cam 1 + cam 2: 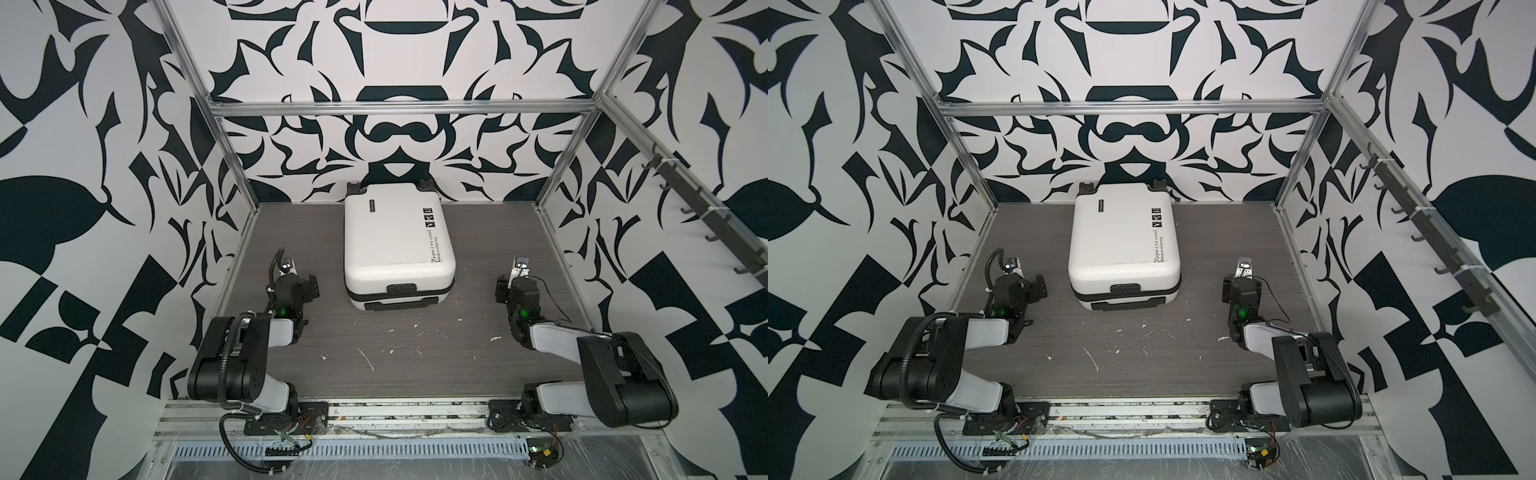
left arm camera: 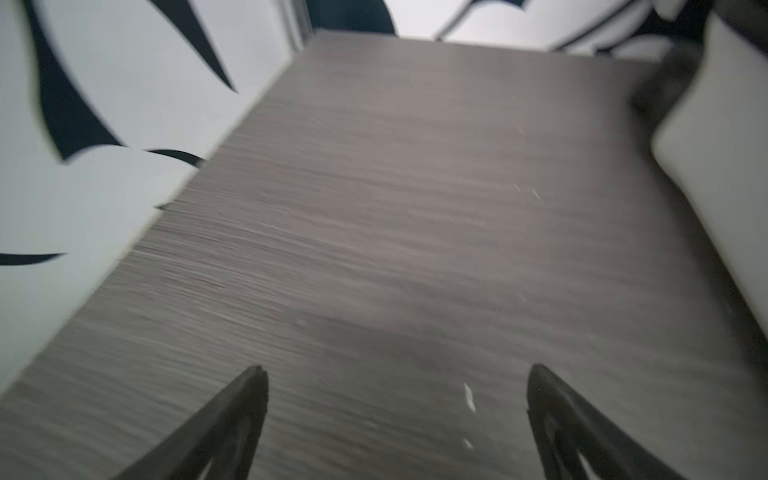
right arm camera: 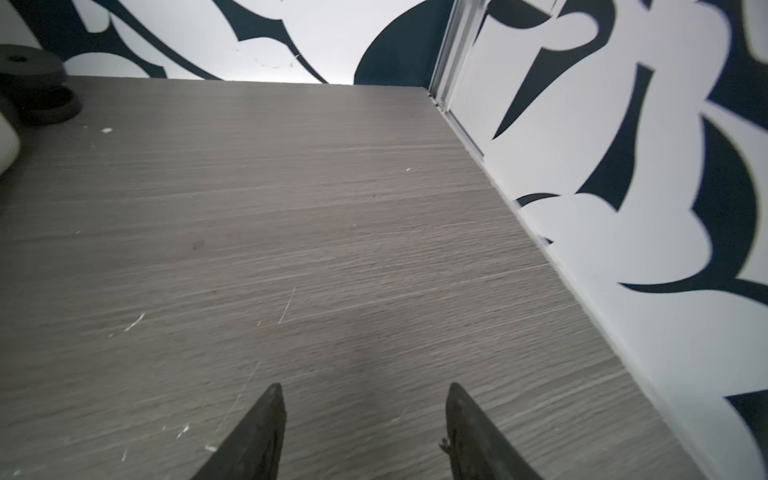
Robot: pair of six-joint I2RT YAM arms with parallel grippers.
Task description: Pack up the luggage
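Note:
The luggage [image 1: 395,245] [image 1: 1121,245] is a small white hard-shell suitcase lying flat and closed at the back middle of the table, with its black handle side toward the front. A white edge of the luggage [image 2: 715,166] shows in the left wrist view, and one of its black wheels [image 3: 29,66] shows in the right wrist view. My left gripper [image 1: 296,283] [image 1: 1017,283] [image 2: 398,368] hovers left of the suitcase, open wide and empty. My right gripper [image 1: 517,284] [image 1: 1244,286] [image 3: 365,385] sits to its right, open with only bare table between its fingers.
The grey wood-grain table [image 1: 395,353] carries small white flecks and scratches. Patterned black-and-white walls and aluminium frame posts [image 1: 232,158] close it in on three sides. A rail with dark hooks [image 1: 706,216] runs along the right wall. Both arm bases stand on the front rail.

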